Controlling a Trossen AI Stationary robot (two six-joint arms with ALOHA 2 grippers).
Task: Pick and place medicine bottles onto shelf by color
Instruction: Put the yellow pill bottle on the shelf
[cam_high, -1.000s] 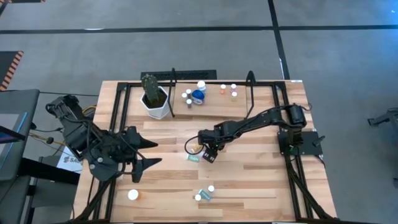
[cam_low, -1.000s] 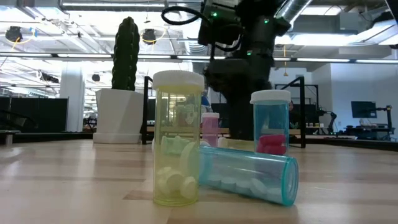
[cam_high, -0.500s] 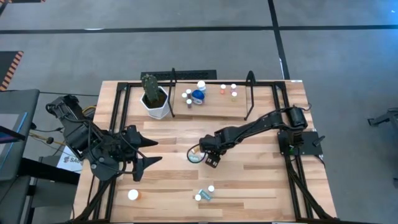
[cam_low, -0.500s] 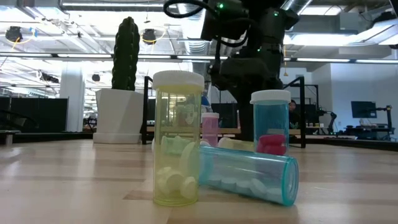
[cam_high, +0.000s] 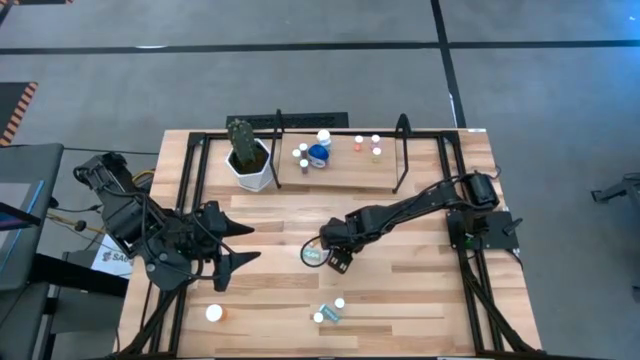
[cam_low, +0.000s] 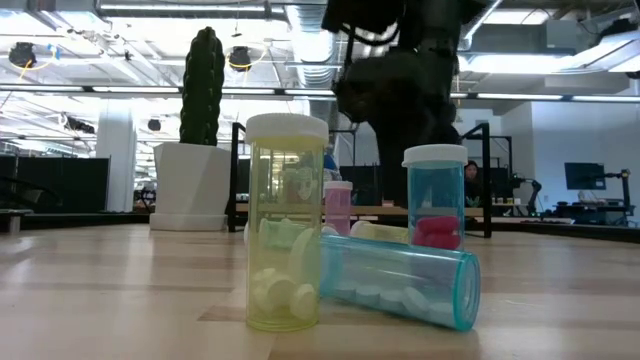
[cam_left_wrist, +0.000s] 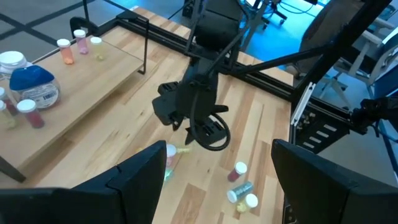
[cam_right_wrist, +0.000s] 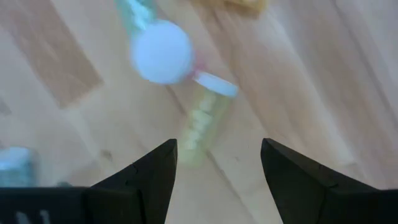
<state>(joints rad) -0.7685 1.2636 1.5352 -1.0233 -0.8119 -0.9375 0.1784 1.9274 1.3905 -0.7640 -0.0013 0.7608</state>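
Medicine bottles stand in two small groups on the shelf (cam_high: 340, 170) at the far side: white and blue ones (cam_high: 312, 153), orange and pink ones (cam_high: 366, 146). Mid-table, a white-capped pink bottle (cam_right_wrist: 160, 50) stands upright and a yellow bottle (cam_right_wrist: 200, 121) lies on its side beside it. My right gripper (cam_high: 336, 262) hangs open above and just right of them, pointing down, touching nothing. Near the front edge a yellow bottle (cam_low: 287, 230) stands upright with a teal bottle (cam_low: 400, 285) lying next to it. My left gripper (cam_high: 245, 244) waits open at the table's left.
A cactus in a white pot (cam_high: 248, 160) stands at the shelf's left end. An orange bottle with a white cap (cam_high: 213, 313) sits near the front left. Black frame rails (cam_high: 465, 270) run along the table's sides. Bare wood lies between the mid-table bottles and the shelf.
My right gripper has shifted a little toward the table's near edge and risen slightly, staying open and pointing down. The bottles have kept their places.
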